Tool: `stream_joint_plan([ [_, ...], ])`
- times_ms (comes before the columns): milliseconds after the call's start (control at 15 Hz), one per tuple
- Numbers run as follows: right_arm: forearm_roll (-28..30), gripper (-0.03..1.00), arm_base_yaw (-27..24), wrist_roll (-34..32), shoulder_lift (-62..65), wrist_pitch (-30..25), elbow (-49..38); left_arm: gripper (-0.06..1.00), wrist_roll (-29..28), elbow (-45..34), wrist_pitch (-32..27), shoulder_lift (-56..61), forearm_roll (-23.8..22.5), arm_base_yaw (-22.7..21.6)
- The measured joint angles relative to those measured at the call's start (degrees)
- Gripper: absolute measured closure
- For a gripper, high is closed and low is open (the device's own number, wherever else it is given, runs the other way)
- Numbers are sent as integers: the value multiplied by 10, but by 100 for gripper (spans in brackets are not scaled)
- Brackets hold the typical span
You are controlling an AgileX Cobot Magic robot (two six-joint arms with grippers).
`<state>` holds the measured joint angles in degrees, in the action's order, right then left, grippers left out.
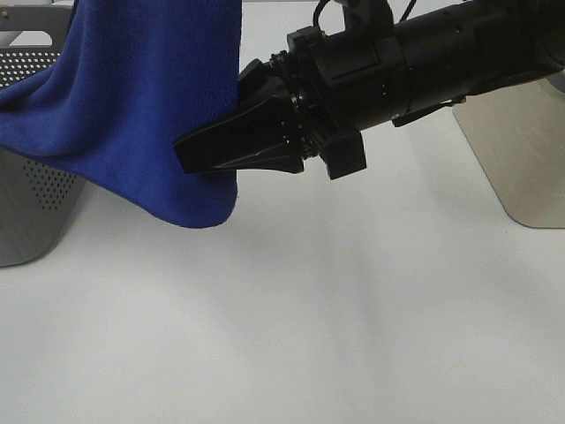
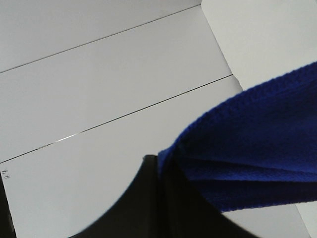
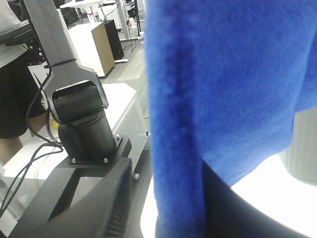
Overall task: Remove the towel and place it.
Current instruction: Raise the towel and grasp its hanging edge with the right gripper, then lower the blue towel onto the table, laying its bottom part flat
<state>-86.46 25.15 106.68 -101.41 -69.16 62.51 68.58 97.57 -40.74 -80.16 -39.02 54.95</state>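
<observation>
The deep blue towel (image 1: 132, 106) hangs from above the exterior view's top edge and drapes over the grey perforated basket (image 1: 35, 203) at the left. Its lower corner hangs free above the white table. My left gripper (image 2: 158, 173) is out of the exterior view; in its wrist view it is shut on a fold of the towel (image 2: 257, 148), held high. My right gripper (image 1: 190, 155) reaches across from the right, level, onto the towel's right edge. In the right wrist view its fingers (image 3: 99, 208) stand close on either side of the towel's hem (image 3: 178, 124).
A beige bin stands at the right rear of the white table (image 1: 309, 336). The right arm's black body (image 1: 424, 62) spans the upper middle. A black joint on a grey post (image 3: 81, 124) stands beyond the table's edge.
</observation>
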Motion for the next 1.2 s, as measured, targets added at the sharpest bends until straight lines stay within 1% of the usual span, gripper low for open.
stream_joint_plan([
  [200,3,64,0,-39,0,10,0,94,-22,0,0,0,-3,0],
  [333,2,68,0,-49,0,18,0,94,-25,0,0,0,-3,0],
  [400,2,78,0,-50,0,20,0,94,-25,0,0,0,-3,0],
  [467,2,91,0,-54,0,21,0,94,-26,0,0,0,-3,0],
  [533,2,95,0,-63,0,29,0,94,-26,0,0,0,-3,0],
  [600,-1,95,0,-81,0,47,0,94,-30,0,0,0,-3,0],
  [733,-6,95,0,-117,0,78,0,94,-60,0,0,0,-3,0],
  [933,-5,95,0,-201,8,150,0,94,-143,0,-3,0,-3,0],
  [1000,0,95,0,-219,14,164,1,94,-162,0,-3,0,-5,0],
  [1067,16,95,0,-258,29,191,3,94,-206,0,-2,0,-12,-2],
  [1133,45,95,0,-297,45,218,13,94,-257,0,9,0,-15,-8],
  [1200,96,95,0,-345,62,241,32,94,-323,0,30,0,-17,-18],
])
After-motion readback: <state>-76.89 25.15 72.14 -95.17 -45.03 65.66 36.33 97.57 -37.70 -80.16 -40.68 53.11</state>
